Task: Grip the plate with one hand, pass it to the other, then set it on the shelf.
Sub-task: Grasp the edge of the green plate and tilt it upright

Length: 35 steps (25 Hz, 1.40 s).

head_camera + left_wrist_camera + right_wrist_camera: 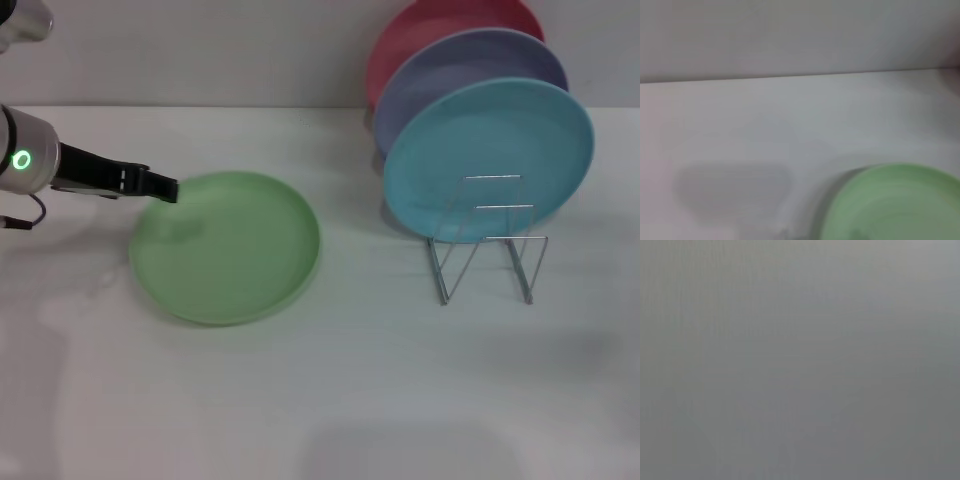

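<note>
The light green plate (228, 248) lies flat on the white table, left of centre in the head view. My left gripper (166, 187), on the arm with the green ring, reaches in from the left and sits at the plate's far left rim. Whether it touches the rim does not show. The left wrist view holds part of the plate (895, 205) and bare table beyond it. The silver wire shelf (490, 255) stands to the right. My right arm is out of view, and its wrist view is plain grey.
Three plates stand upright in the shelf: a turquoise plate (488, 160) in front, a lavender plate (470, 65) behind it and a pink plate (440, 25) at the back. The white table (330, 400) meets a pale wall at the far edge.
</note>
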Available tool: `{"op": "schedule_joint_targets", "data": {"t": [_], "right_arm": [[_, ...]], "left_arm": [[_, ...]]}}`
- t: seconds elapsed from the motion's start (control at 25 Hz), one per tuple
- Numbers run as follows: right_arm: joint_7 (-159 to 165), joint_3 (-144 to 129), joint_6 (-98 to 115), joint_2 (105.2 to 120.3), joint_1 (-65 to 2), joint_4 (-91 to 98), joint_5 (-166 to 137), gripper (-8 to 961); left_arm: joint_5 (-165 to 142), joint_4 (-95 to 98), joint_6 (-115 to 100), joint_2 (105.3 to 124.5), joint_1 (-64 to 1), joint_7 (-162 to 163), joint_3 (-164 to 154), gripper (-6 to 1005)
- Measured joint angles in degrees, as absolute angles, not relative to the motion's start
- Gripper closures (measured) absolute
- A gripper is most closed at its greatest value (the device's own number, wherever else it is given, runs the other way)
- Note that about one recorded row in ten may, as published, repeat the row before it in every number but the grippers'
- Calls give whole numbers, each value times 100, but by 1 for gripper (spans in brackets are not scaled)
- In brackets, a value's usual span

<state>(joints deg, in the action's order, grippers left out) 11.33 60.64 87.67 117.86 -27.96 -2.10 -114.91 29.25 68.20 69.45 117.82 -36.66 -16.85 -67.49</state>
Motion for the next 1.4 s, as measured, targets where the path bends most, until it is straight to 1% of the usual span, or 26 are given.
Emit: {"op": "schedule_joint_targets", "data": {"t": [0.28, 0.44, 0.8, 1.4], "right_arm": [[1133, 6055, 8772, 11777, -2815, -237, -11503, 437], [1133, 6054, 8772, 11777, -2826, -237, -11504, 437], [1134, 6056, 8772, 11777, -2827, -238, -11505, 436], [1134, 6056, 8944, 11771, -2791, -204, -11500, 437]], "left_arm": [[1881, 6864, 7047, 11822, -3860, -621, -7269, 202], [1863, 6797, 7034, 11843, -3863, -389, -7384, 204], [1837, 6103, 6936, 11838, -4105, -193, -7486, 208], [1827, 6085, 6870, 11848, -4170, -150, -7502, 215]]}}
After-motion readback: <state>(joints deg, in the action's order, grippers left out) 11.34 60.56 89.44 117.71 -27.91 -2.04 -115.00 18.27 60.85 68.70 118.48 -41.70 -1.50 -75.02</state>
